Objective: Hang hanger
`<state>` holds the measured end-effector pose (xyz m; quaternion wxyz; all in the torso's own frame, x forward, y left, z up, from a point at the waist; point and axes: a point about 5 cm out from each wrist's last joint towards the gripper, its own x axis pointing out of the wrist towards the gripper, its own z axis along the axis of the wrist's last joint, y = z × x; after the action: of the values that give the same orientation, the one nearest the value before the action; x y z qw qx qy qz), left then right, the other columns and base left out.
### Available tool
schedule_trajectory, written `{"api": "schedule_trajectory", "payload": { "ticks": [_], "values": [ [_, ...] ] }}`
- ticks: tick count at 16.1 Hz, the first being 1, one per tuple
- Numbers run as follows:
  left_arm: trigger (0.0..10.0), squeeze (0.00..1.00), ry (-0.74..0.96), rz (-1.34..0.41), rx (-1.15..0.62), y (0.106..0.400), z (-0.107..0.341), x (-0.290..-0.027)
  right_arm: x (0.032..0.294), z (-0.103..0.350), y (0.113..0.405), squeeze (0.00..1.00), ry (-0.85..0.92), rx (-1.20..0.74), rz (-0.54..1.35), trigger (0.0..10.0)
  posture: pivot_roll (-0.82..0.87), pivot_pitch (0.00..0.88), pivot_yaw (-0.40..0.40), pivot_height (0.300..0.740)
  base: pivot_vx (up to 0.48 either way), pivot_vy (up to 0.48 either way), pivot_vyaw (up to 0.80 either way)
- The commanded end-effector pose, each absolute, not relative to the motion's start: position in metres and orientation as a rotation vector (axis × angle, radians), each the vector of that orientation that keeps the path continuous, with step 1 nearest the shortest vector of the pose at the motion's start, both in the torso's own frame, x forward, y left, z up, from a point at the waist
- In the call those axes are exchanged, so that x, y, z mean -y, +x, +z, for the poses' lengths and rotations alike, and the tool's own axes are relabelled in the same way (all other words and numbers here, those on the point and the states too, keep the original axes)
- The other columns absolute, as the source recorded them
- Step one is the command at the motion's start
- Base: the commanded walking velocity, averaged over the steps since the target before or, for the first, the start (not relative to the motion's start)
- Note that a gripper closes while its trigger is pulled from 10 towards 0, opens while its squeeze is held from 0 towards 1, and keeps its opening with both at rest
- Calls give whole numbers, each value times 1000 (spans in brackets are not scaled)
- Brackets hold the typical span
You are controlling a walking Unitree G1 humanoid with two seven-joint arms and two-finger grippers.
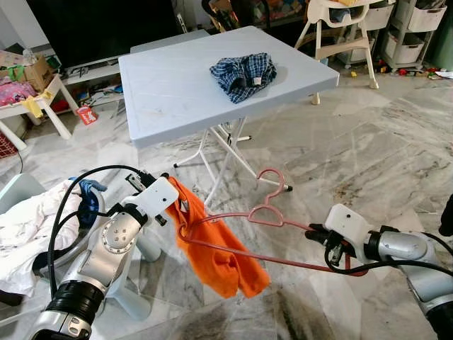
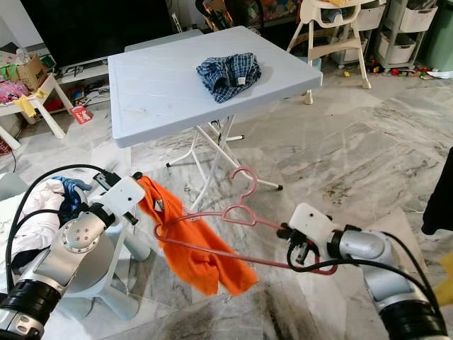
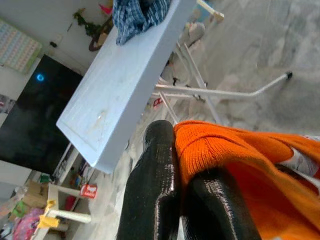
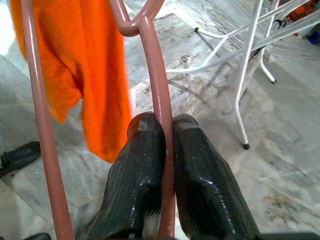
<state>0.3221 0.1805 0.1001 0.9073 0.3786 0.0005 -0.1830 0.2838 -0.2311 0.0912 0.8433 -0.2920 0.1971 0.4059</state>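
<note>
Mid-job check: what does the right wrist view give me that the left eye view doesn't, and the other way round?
The right wrist view shows the right gripper up close: its two black fingers shut on the pink hanger's wire. The left eye view shows the wider layout: the left gripper pinching the orange garment, the blue folding table ahead with a plaid cloth on it, and a white high chair beyond. Both show the hanger, the orange garment hanging behind it, the table's white legs and the marble floor.
</note>
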Motion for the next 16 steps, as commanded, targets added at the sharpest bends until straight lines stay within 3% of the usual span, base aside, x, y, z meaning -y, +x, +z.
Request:
{"api": "schedule_trajectory", "payload": {
  "ticks": [1, 6, 16],
  "values": [
    [10000, 0, 812, -349, -29, 325, 100, -188, 231, 97, 289, 0, -636, -384, 840, 10000, -68, 0, 167, 740, 0, 0, 0],
    [10000, 0, 789, -415, -80, 314, 77, -166, 222, 91, 288, 0, -654, -329, 807, 10000, -73, 0, 167, 740, 0, 0, 0],
    [10000, 0, 783, -369, -108, 323, 86, -182, 231, 84, 286, 0, -745, -336, 791, 10000, -62, 0, 182, 740, 0, 0, 0]
  ]
}}
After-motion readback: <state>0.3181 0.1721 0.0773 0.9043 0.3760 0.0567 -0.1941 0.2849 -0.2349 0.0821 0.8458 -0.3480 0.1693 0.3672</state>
